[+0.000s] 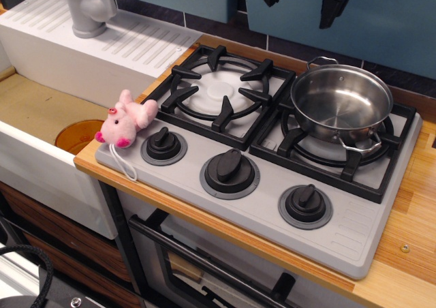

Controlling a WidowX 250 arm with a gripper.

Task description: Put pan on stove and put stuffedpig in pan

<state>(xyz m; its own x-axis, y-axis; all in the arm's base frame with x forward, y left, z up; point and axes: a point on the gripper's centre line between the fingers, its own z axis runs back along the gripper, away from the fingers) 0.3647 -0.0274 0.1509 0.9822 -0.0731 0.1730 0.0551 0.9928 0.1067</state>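
Observation:
The shiny steel pan (342, 103) stands upright on the right burner grate of the grey stove (272, 206), with nothing inside it. The pink stuffedpig (126, 119) lies on the stove's front left corner beside the left knob (164, 146); its white string trails toward the counter edge. My gripper (304, 0) hangs at the top edge of the frame, above and behind the pan. Only its two black fingertips (336, 3) show; they stand well apart with nothing between them.
The left burner grate (221, 90) carries nothing. A white sink (41, 110) with a grey faucet (88, 8) and an orange drain lies left of the stove. The wooden counter (409, 233) frames the stove; an oven door handle (204, 260) is below.

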